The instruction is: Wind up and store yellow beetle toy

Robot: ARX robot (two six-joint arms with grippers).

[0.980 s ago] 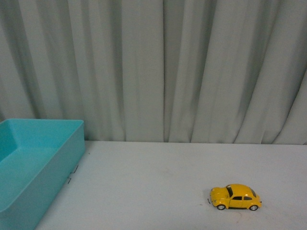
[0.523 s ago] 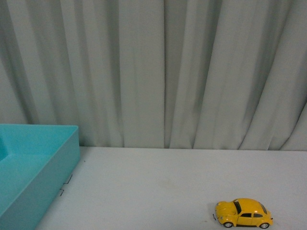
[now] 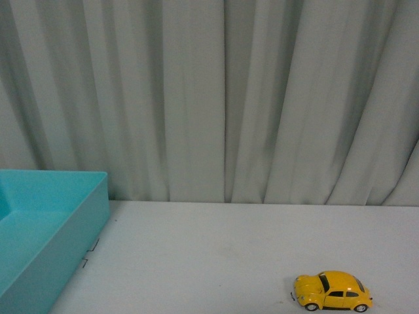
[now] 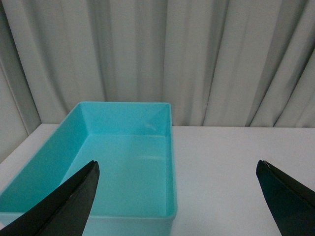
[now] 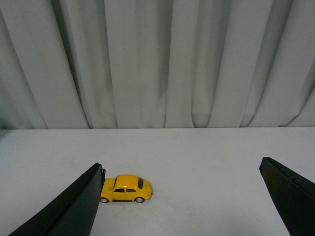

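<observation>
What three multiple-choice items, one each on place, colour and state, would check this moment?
1. Where is the yellow beetle toy?
A. In the bin
B. On the table, apart from the bin
C. Held in the air

2. What colour is the bin?
A. Red
B. White
C. Teal

3. How do the left gripper and right gripper stand?
A. Both open and empty
B. Both shut
C. Right one shut on the toy

Answers:
1 B: the toy sits on its wheels, with bare tabletop between it and the bin.
2 C: its walls and floor show teal in the front and left wrist views.
3 A: each wrist view shows the fingers wide apart, gripping nothing.
</observation>
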